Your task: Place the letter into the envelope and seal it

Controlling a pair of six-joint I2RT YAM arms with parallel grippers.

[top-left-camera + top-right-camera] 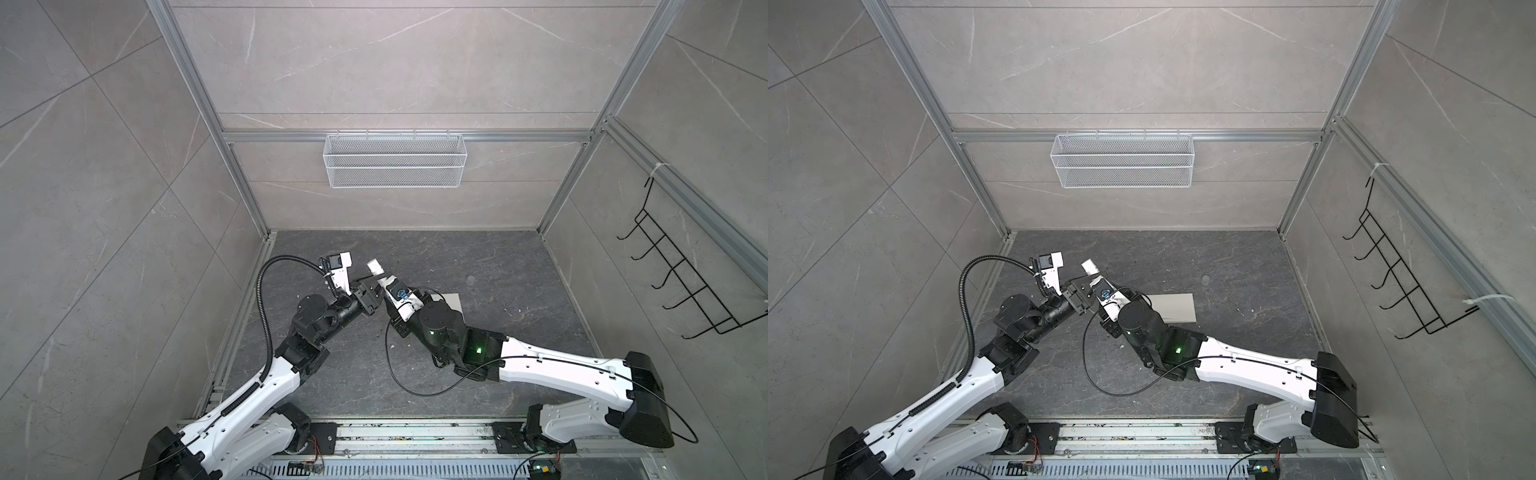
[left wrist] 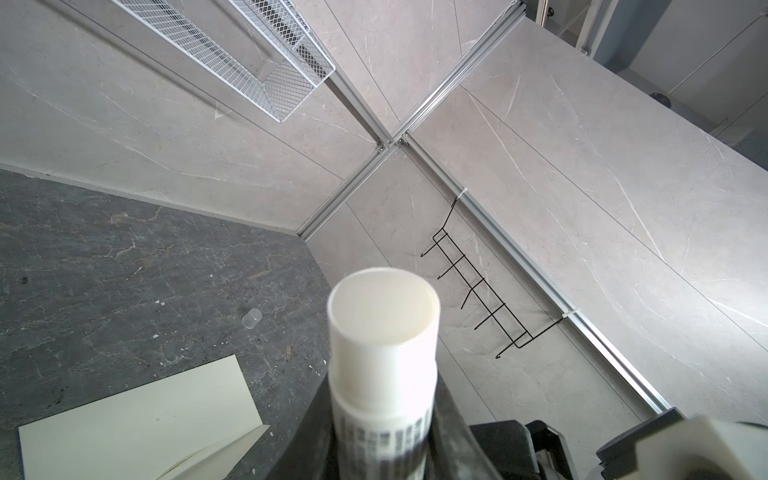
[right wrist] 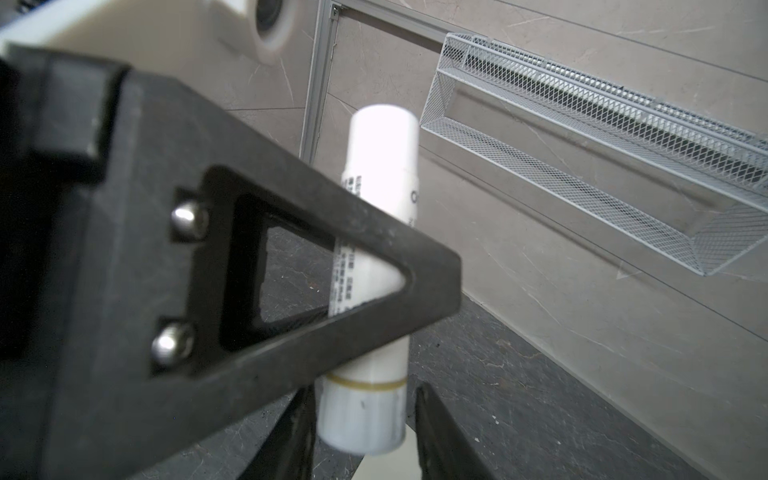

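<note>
Glue prep: pinching white plastic glue-stick tube [image 2: 382, 316] w/ L hand [image 2: 382, 399], spread R hand [image 3: 365, 440] straddling base; prob. twist next.

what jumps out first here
Mid-table, the left gripper clamps an uncapped glue stick while the right gripper straddles its base. The envelope lies flat on the table beside them, a clear cap just beyond it.

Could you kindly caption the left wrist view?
Left gripper holding an uncapped glue stick; envelope and clear cap on the table.
</note>
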